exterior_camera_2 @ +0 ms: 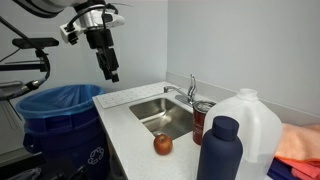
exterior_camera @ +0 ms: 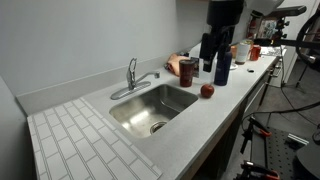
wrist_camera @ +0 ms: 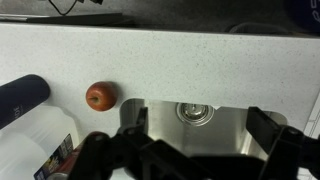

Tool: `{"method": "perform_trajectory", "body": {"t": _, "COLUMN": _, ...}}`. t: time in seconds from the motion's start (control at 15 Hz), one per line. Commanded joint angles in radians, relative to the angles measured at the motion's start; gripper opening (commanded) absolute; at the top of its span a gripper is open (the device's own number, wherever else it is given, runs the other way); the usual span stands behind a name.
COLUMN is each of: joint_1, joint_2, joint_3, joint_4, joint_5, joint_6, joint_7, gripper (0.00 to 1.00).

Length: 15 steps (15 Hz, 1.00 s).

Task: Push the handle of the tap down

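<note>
The chrome tap (exterior_camera: 138, 84) stands behind the sink (exterior_camera: 130, 113), its long spout reaching over the basin. Its slim handle (exterior_camera: 131, 66) points up. Both also show in an exterior view, the tap (exterior_camera_2: 190, 96) with the handle (exterior_camera_2: 193, 79) raised. My gripper (exterior_camera_2: 111, 68) hangs open and empty high in the air, well away from the tap, and shows as dark fingers (exterior_camera: 209, 47). In the wrist view the open jaws (wrist_camera: 200, 135) look down into the sink (wrist_camera: 235, 118) and its drain (wrist_camera: 195, 112). The tap is out of the wrist view.
On the counter by the sink are a red apple (exterior_camera: 207, 91), a dark blue bottle (exterior_camera: 222, 66), a red tumbler (exterior_camera: 187, 70) and a white jug (exterior_camera_2: 250, 118). A blue bin (exterior_camera_2: 60, 110) stands beside the counter. A tiled drainer (exterior_camera: 80, 140) adjoins the sink.
</note>
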Motion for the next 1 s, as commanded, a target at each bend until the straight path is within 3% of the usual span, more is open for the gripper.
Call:
{"method": "perform_trajectory", "body": {"t": 0.0, "joint_1": 0.018, "joint_2": 0.003, "joint_3": -0.016, "joint_4": 0.002, "joint_5": -0.01, "joint_6": -0.002, "joint_7": 0.008, "gripper": 1.0}}
{"method": "perform_trajectory", "body": {"t": 0.93, "joint_1": 0.016, "joint_2": 0.001, "joint_3": -0.013, "joint_4": -0.007, "joint_5": 0.002, "joint_6": 0.041, "joint_7": 0.058, "gripper": 1.0}}
